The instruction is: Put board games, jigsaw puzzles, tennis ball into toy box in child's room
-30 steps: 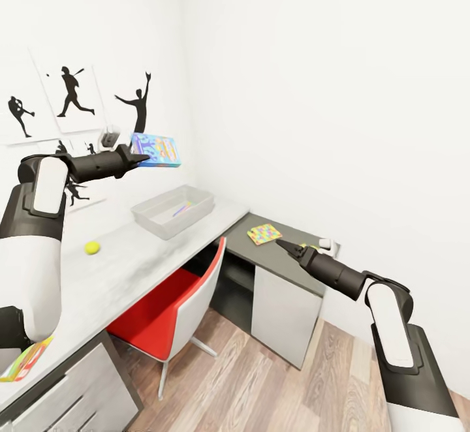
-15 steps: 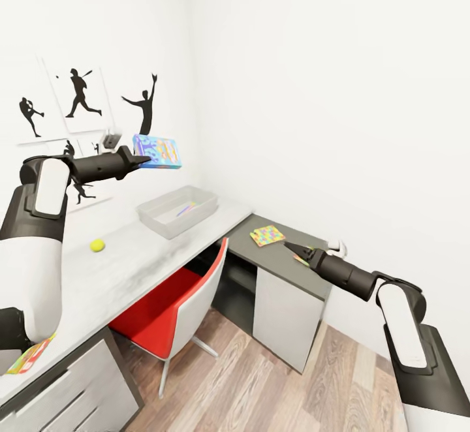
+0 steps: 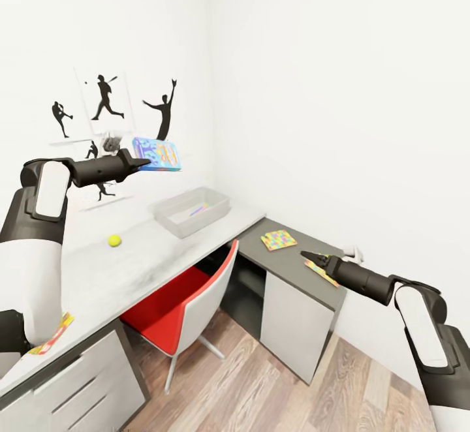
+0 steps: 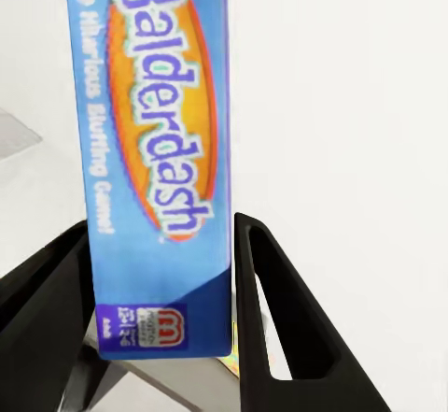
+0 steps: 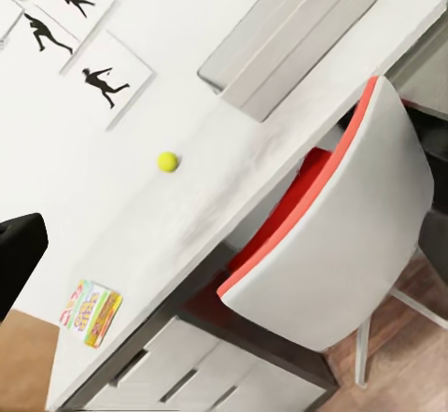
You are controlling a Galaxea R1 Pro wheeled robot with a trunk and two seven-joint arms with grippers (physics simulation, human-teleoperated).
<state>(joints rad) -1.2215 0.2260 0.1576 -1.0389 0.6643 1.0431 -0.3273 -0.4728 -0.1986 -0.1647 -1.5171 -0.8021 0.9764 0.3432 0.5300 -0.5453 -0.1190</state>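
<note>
While white walls with silhouette pictures [image 3: 104,99] enclose the L-shaped table [image 3: 140,262], a red chair [image 3: 189,301] sits tucked under it. The toy box [image 3: 191,211], two jigsaw puzzles [image 3: 279,239] and tennis ball [image 3: 115,241] rest there. The left gripper [image 3: 142,162] clamps the blue board game [image 3: 156,154] aloft; whether the right gripper [image 3: 305,256] is clenched is unclear.

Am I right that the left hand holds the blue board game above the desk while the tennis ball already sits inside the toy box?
Not quite. The left hand does hold the blue board game above the desk, but the tennis ball lies on the desktop, apart from the toy box. The head view shows this, and the right wrist view confirms it.
</note>
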